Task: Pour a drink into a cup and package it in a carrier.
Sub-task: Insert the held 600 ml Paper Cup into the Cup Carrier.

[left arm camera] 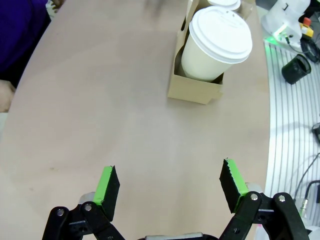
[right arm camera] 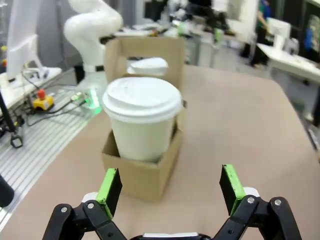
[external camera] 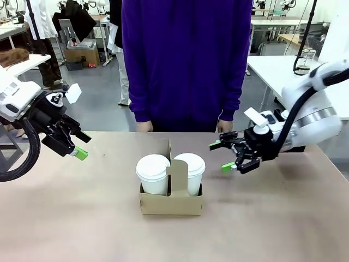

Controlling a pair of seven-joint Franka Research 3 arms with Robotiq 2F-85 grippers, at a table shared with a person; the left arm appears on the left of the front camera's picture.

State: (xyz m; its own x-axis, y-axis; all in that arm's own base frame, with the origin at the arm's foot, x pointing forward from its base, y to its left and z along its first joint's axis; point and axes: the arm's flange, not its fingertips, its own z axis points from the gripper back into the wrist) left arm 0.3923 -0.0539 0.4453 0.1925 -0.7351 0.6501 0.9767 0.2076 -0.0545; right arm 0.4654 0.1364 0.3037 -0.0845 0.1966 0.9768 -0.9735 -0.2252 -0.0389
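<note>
The carrier (external camera: pixel 172 197) is a small box of plain brown cardboard with flat sides, sharp corners and a tall flat handle up the middle. It sits on the smooth tan table (external camera: pixel 65 218). Two cups stand in it, one on each side of the handle. Each cup (external camera: pixel 153 176) is white paper, round, and gets thinner toward the bottom. Each one has a smooth white plastic lid (external camera: pixel 152 165) with a raised rim. I cannot read any words or marks on the cups or the box.

The left gripper (external camera: pixel 76 143) hangs above the table with its fingers spread wide and nothing between them. In the left wrist view the box sits far ahead of its green pads (left arm camera: pixel 107 186), off to one side. The pads look rough and ridged.

The right gripper (external camera: pixel 224 156) has its black fingers spread wide too, holding nothing. In the right wrist view the near cup (right arm camera: pixel 142 120) and the box stand just ahead of its fingertips (right arm camera: pixel 229 181), a bit toward one finger.

A person in a dark purple top (external camera: pixel 188 54) stands at the far side of the table, hands (external camera: pixel 144 126) at its edge. Nothing lies between the fingers and the box.
</note>
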